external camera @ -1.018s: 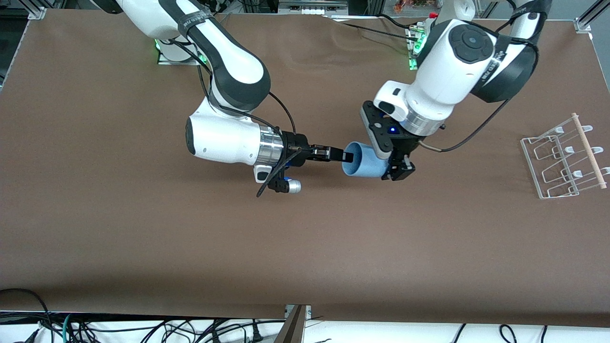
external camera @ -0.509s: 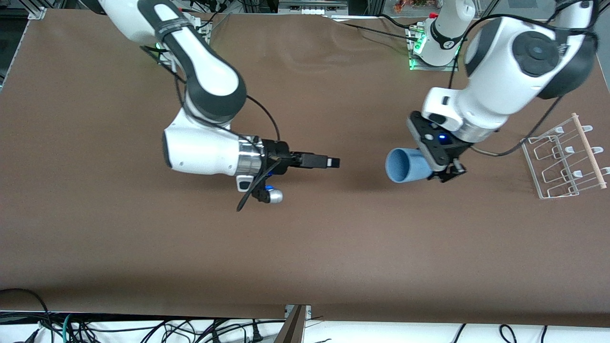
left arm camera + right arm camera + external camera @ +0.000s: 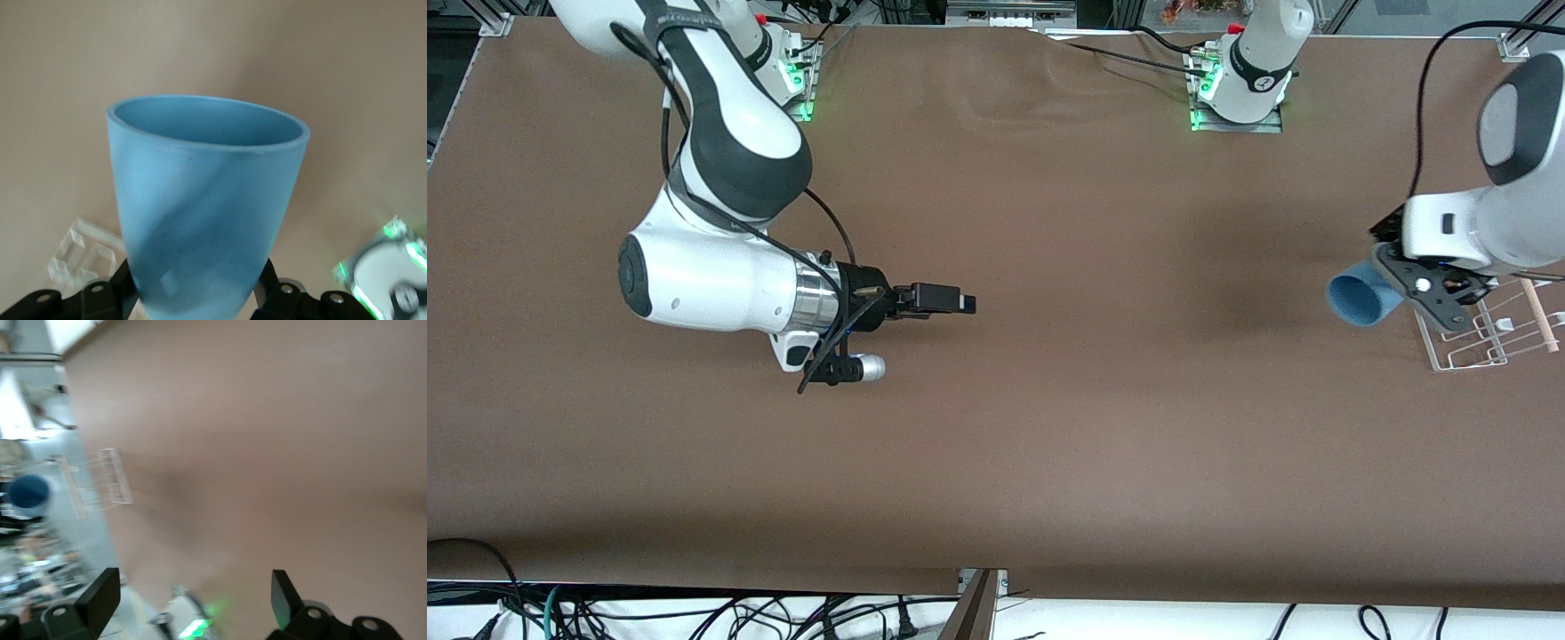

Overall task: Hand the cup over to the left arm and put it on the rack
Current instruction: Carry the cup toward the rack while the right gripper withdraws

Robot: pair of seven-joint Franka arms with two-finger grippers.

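Cup (image 3: 200,213), matte light-blue, tapered, clamped sideways in left gripper (image 3: 1440,298) just short of rack (image 3: 1485,342); right gripper (image 3: 193,597) spread wide

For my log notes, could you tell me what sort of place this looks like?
Probably a robotics lab bench: two white Franka arms bolted to a brown-covered table, loose cables along its edge, and the left pincer carrying a light-blue plastic cup near a white wire rack.

**A robotics lab bench**

This looks like a research lab: a large table (image 3: 996,427) covered in plain brown sheeting, aluminium framing (image 3: 1519,43) at its corners, arm bases (image 3: 1240,107) bolted down with green status lights, and loose cables (image 3: 694,613) tangled along the near edge. The blurred shelving clutter (image 3: 27,540) probably belongs to the same room.
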